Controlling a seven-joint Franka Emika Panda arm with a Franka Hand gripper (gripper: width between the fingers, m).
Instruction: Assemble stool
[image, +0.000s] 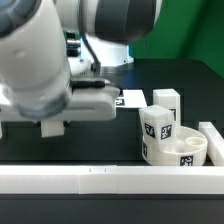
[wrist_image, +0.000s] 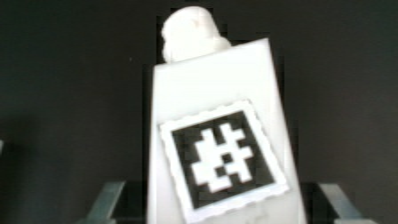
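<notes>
In the wrist view a white stool leg (wrist_image: 214, 110) with a black-and-white tag lies lengthwise between my fingers, its round peg pointing away from me. My gripper (wrist_image: 224, 206) is shut on that leg's near end, one finger on each side. In the exterior view my gripper (image: 50, 127) is a little above the table on the left, and the arm hides all but the lower end of the held leg. The round seat (image: 181, 152) rests at the exterior view's right, holes facing up. A tagged leg (image: 156, 124) stands in the seat at its front left, and another leg (image: 166, 100) stands in it at the back.
A long white border rail (image: 90, 181) runs along the front of the table, and another rail piece (image: 211, 136) lies at the exterior view's right. The marker board (image: 129, 98) lies behind the arm. The table top is black.
</notes>
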